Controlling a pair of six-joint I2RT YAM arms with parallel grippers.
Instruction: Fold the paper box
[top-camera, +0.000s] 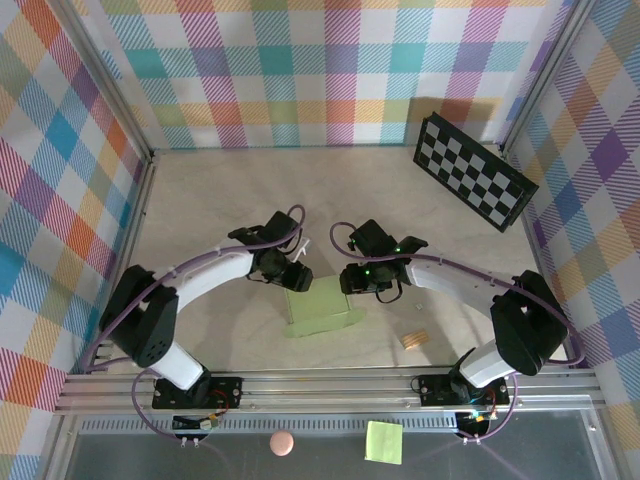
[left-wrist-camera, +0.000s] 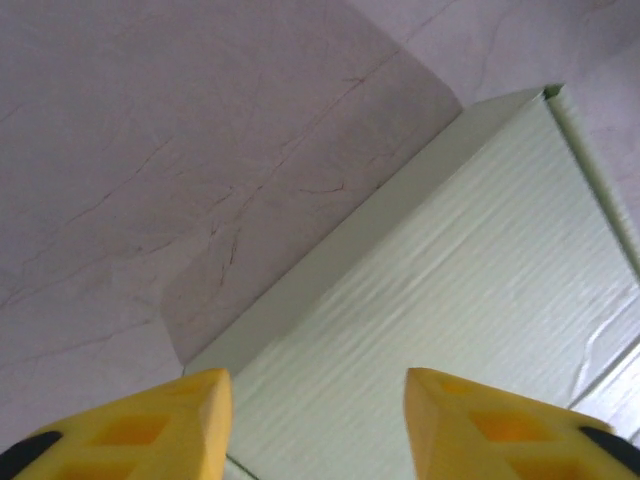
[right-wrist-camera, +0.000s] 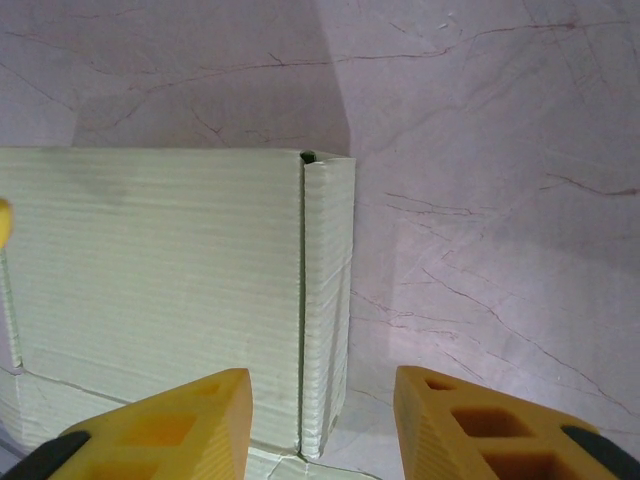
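Nearest to me, outside the metal rail, a pink round thing lies at 7 o'clock from the paper box, and a small green sticky note lies at 5 o'clock. Past the rail the table begins. The paper box lies near the middle of the near side, pale green, with a curved flap facing me. A little wooden block sits at 4 o'clock from it, close by but not touching. The left gripper hangs over the box's far corner at 11 o'clock. Its yellow fingers stand apart with a clear gap. Through the gap I see the flat green card and one long edge of it running off to 1 o'clock, and nothing is pinched. The right gripper hangs at the far corner at 1 o'clock. Its jaws are spread too. The thin folded side strip of the box sits in the gap, and the fingers look just clear of it. At 9 o'clock and 12 o'clock from the box the table is bare, with lots of room. Far off at 1 o'clock a black-and-white checker board leans by the checked wall, which closes in the back and both sides.
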